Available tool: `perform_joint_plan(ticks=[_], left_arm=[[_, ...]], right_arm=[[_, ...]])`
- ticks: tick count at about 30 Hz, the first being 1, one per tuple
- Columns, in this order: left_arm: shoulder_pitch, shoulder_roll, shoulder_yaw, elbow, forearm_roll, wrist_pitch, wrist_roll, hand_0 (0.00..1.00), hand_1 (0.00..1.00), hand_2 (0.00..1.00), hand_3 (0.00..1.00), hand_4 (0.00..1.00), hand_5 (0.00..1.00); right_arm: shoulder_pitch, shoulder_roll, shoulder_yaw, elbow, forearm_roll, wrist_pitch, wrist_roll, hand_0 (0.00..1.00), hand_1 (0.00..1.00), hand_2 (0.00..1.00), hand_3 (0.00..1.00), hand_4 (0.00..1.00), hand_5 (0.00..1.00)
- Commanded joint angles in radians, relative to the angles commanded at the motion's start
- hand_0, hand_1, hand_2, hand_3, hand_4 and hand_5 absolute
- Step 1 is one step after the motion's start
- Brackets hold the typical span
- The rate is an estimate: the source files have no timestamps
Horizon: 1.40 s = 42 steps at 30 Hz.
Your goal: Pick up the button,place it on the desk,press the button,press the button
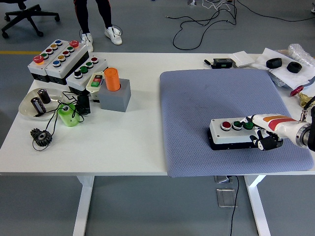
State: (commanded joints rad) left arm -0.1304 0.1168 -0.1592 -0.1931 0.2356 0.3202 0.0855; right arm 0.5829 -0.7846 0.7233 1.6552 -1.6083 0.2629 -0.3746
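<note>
A white button box (231, 132) with a black base lies on the grey-blue mat (221, 93) at the right. It carries one red button (226, 125) and two green ones. My right hand (261, 133) comes in from the right edge and is over the box's right end, index finger stretched out to the middle green button, black fingers curled down its front side. The left arm is out of view.
At the back left stand several more button boxes (59, 59), an orange cylinder (111, 78) on a grey block, a dish with batteries (37, 103), a green part and a black gear (40, 136). Small black items and papers lie at the back right. A person's legs show beyond the table.
</note>
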Motion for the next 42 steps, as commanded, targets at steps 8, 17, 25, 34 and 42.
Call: perform_joint_plan(ticks=[8, 17, 25, 34, 42], left_arm=[[-0.001, 0.002, 0.002, 0.001, -0.002, 0.000, -0.001, 0.599, 0.533, 0.501, 0.468, 0.275, 0.995], [-0.007, 0.001, -0.003, 0.000, -0.001, 0.001, 0.000, 0.599, 0.533, 0.501, 0.468, 0.275, 0.994], [-0.005, 0.000, 0.000, 0.000, -0.002, 0.001, 0.000, 0.599, 0.532, 0.501, 0.468, 0.276, 0.994], [0.006, -0.002, 0.020, 0.000, -0.009, 0.001, 0.001, 0.599, 0.532, 0.501, 0.468, 0.276, 0.995], [0.006, -0.003, 0.022, 0.000, -0.011, 0.001, 0.002, 0.599, 0.532, 0.501, 0.468, 0.277, 0.997]], right_arm=[[-0.001, 0.004, 0.052, 0.054, -0.012, -0.006, -0.001, 0.233, 0.002, 0.130, 0.806, 0.417, 0.002], [0.028, 0.033, 0.011, 0.042, -0.011, 0.001, -0.005, 0.233, 0.002, 0.130, 0.807, 0.415, 0.002], [0.042, 0.040, -0.017, 0.039, -0.012, 0.008, -0.009, 0.233, 0.002, 0.130, 0.805, 0.411, 0.002], [0.049, 0.046, -0.062, 0.026, -0.013, 0.019, -0.013, 0.232, 0.002, 0.130, 0.804, 0.408, 0.002], [0.047, 0.049, -0.060, 0.002, -0.015, 0.024, -0.016, 0.233, 0.002, 0.131, 0.803, 0.405, 0.002]])
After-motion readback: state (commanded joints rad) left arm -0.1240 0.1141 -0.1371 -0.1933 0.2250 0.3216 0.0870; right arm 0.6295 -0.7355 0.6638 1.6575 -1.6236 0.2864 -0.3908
